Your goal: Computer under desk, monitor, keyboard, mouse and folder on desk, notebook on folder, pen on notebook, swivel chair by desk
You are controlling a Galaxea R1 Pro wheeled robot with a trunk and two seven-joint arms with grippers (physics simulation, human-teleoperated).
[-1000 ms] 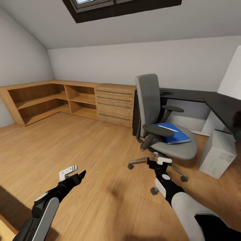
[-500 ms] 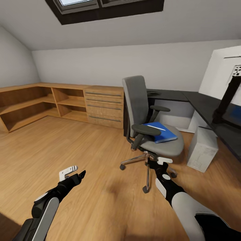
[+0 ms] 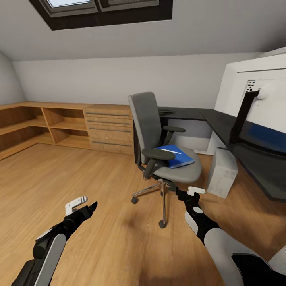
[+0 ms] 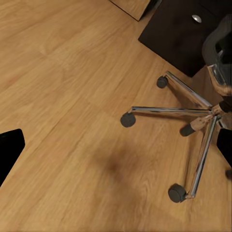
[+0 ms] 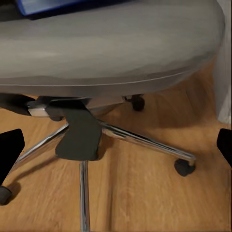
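The grey swivel chair [image 3: 158, 137] stands on the wood floor, a little off the black desk [image 3: 216, 119]. On its seat lies the blue folder [image 3: 176, 157] with a slim white pen [image 3: 170, 151] across it. The monitor [image 3: 260, 93] stands on the desk at the right, white back toward me. The white-grey computer [image 3: 222, 172] sits on the floor under the desk. My left gripper [image 3: 84, 203] hangs open over bare floor. My right gripper [image 3: 187, 192] is open, low in front of the chair base [image 5: 87, 140], under the seat [image 5: 116, 43]. Keyboard, mouse and notebook are out of view.
A light wooden chest [image 3: 109, 128] and open shelves [image 3: 43, 125] line the back wall at the left. The chair's chrome legs and casters [image 4: 193, 113] spread over the floor near both grippers. A sloped ceiling with a skylight [image 3: 99, 8] is overhead.
The camera has swung right, so the chair and shelves shifted left in the picture and the monitor came into view. Both arms keep their pose, grippers still open.
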